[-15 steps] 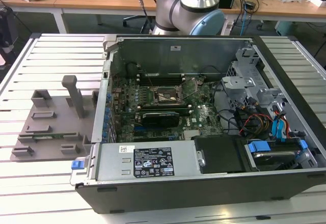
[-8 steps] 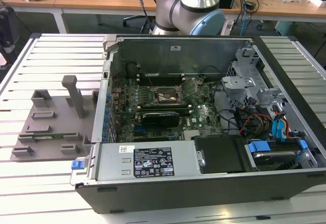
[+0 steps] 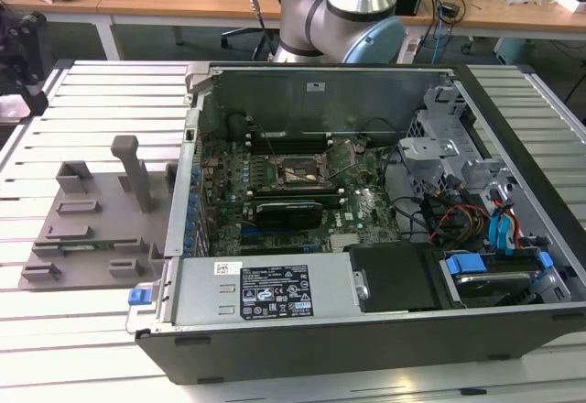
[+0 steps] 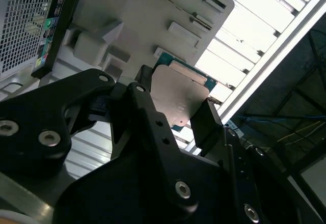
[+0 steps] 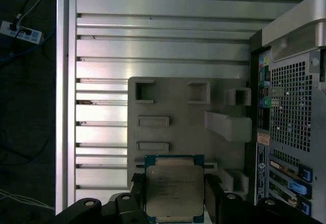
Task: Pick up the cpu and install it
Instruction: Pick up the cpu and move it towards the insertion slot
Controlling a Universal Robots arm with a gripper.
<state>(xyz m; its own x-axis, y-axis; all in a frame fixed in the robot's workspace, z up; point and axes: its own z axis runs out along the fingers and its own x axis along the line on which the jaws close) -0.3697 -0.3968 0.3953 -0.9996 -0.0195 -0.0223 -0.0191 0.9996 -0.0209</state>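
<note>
Silvery square cpu (image 5: 174, 189), green-edged, flat within the claw (image 5: 175, 196)'s grip

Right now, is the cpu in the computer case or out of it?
Out. In both wrist views the hand grips the cpu by its edges, grey tray behind it, case alongside.

Silvery-grey cpu (image 5: 174, 191), grey tray (image 5: 178, 107)

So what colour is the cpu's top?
The cpu has a silvery-grey top with a teal-green border, clearest in the first wrist view.
</note>
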